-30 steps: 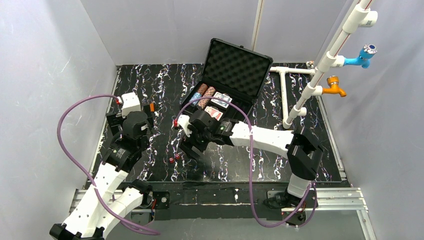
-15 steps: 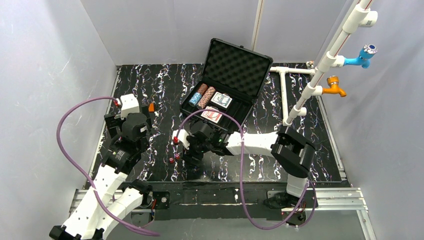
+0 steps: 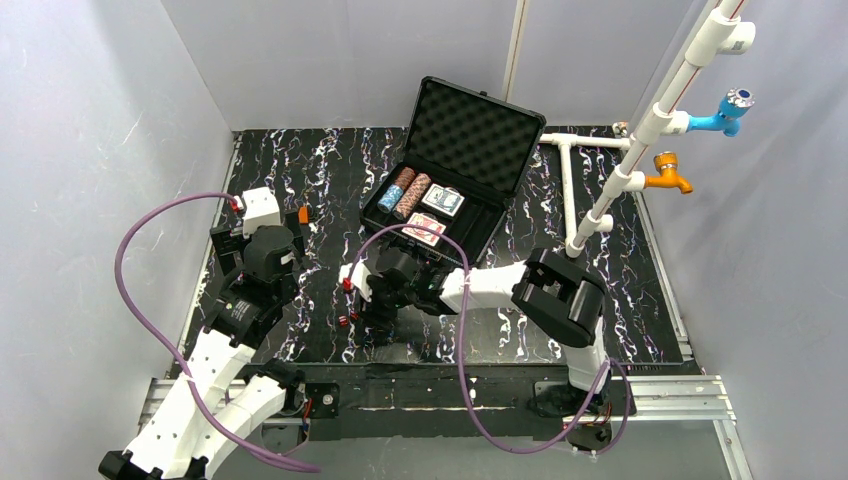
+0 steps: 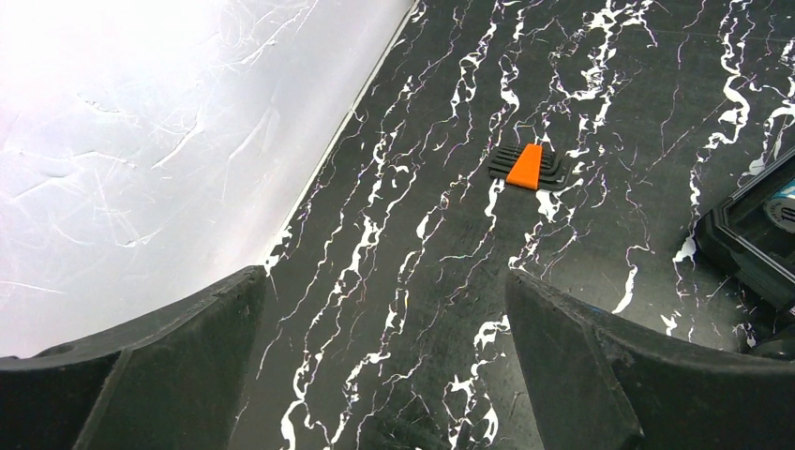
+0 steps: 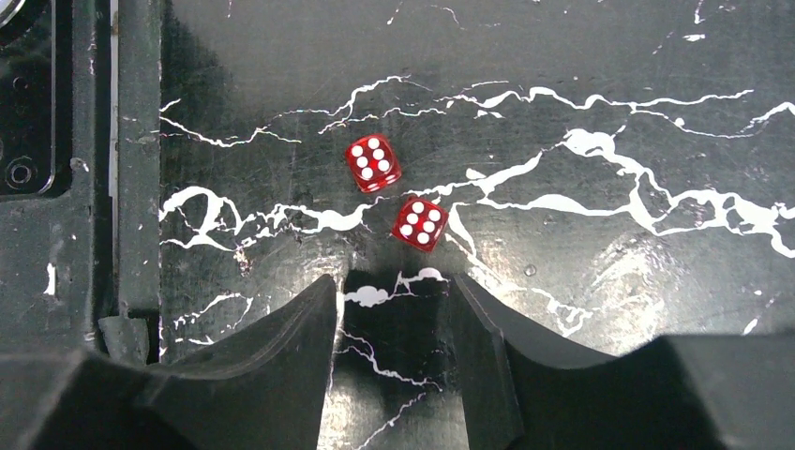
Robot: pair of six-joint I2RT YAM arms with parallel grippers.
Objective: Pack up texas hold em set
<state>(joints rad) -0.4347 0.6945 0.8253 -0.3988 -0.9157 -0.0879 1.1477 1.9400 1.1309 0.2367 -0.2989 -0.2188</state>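
Right pincer (image 5: 394, 279): low over the black, white-veined counter (image 3: 300, 170). My two fingers stand a narrow gap apart. Nothing sits between them, only bare counter.

Two small translucent red dice (image 5: 373, 162) lie on the counter just past my fingertips, white pips up. They are close together but not touching. Neither is in my grip.

The black rectangular hard plastic case (image 3: 470, 135) sits open toward the back of the counter, its foam-lined lid raised. Inside, the round blue, red and brown chip stacks (image 3: 405, 190) lie on their sides at the left end. Two boxed card decks (image 3: 443, 200) lie beside them. The dice are outside the case, in front of it.

Left pincer (image 4: 384, 281): spread wide and empty, above the counter near the left wall. A small orange-and-black hex key set (image 4: 527, 167) lies ahead of it.
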